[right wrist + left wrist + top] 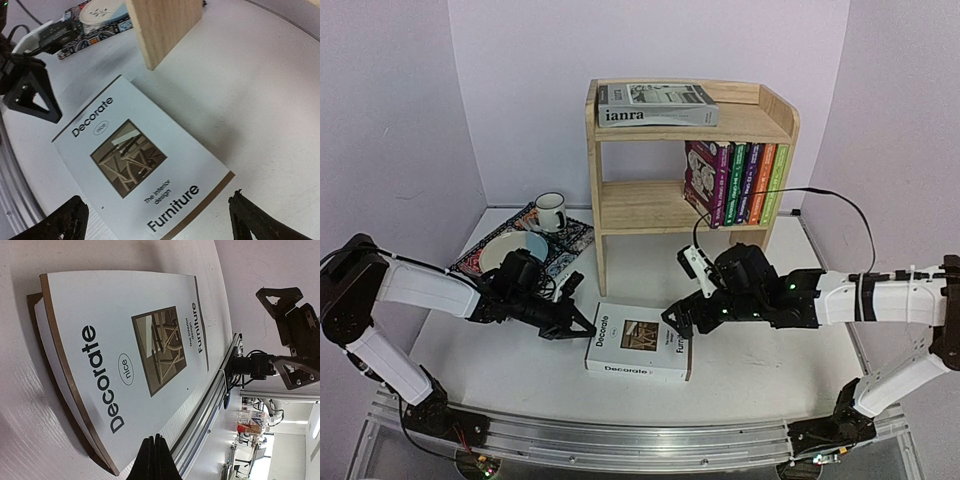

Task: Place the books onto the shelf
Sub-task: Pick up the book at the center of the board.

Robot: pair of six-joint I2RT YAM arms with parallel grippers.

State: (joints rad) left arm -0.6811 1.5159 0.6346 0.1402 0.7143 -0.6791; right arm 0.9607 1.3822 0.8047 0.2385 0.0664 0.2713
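A white table [770, 380] fills the overhead view, with lilac walls [520, 80] behind it. The pine shelf [640, 205] stands at upper centre. The only book not on it, the thick white Decorate book [640, 340], lies flat and cover up at lower centre, just in front of the shelf.

Treat it as the heavy one. It looks to have a stiff board cover, a fat block of pages and a smooth face likely to slip. Lying flat, it gives you nothing thin to pinch from above, so I'd take it by an edge, across its thickness and close to the spine. Expect it to swing if you hold it by one corner.

Your left gripper [588, 330] is pressed together with its tip at the book's left edge; whether it touches, I cannot tell. Your right gripper [677, 322] is spread wide and holds nothing, poised over the book's right end.

Counted, big to small:
- one shelf with two tiers
- seven books — one Decorate on the table, one grey-white ianra book [655, 105] flat on the top tier, five paperbacks [740, 183] upright at the right of the lower tier
- one patterned placemat [575, 240] at mid-left, with one plate [500, 248] and one mug [551, 212] on it
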